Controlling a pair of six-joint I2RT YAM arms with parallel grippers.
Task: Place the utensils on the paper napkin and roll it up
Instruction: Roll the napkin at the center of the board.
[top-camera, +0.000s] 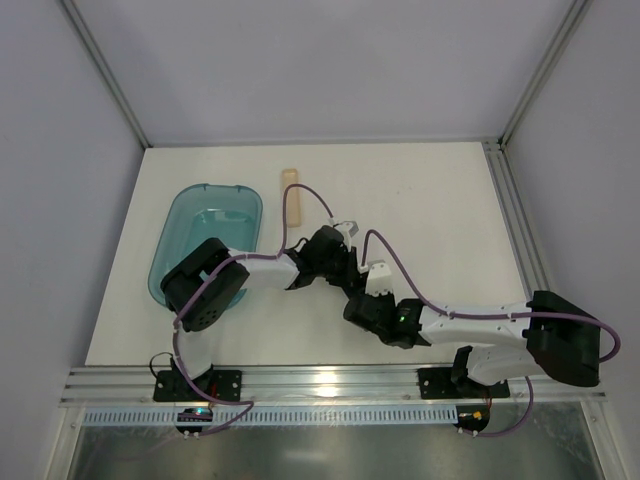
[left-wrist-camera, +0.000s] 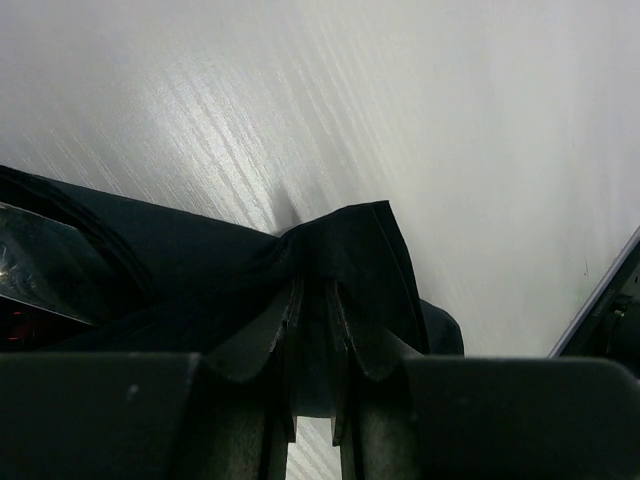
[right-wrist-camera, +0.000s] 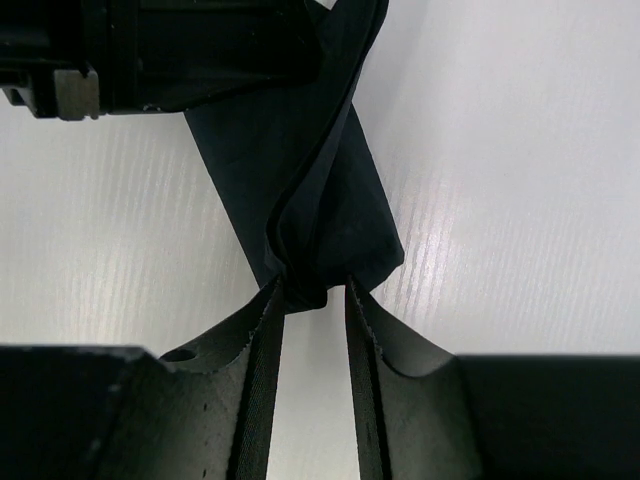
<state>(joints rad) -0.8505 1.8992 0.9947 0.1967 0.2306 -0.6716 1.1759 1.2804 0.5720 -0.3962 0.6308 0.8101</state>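
The paper napkin (right-wrist-camera: 320, 190) is gathered into a narrow dark strip that runs between the two grippers, low over the white desk (top-camera: 450, 200). In the right wrist view it reaches from the top of the picture, where the other arm's black body stands over it, down to a twisted end at the bottom. The folds run lengthwise and one long edge is turned over.

The left gripper (left-wrist-camera: 312, 292) is pinched tight on the napkin. Its two fingers stand almost together with the dark paper bunched between them. From that pinch the sheet fans out, wrinkled, to the left and right on the desk.

The right gripper (right-wrist-camera: 312, 290) has its jaws parted. The napkin's twisted end sits between the fingertips and rests against the finger on the left of that view. A thin slit of desk shows between the end and the other finger, so the paper is not clamped there.

From above, both grippers meet near the middle of the desk, and their bodies hide most of the napkin. They are just right of a translucent teal tub (top-camera: 205, 235). A slim beige stick (top-camera: 290, 187) lies farther back, beside the tub's right rim.
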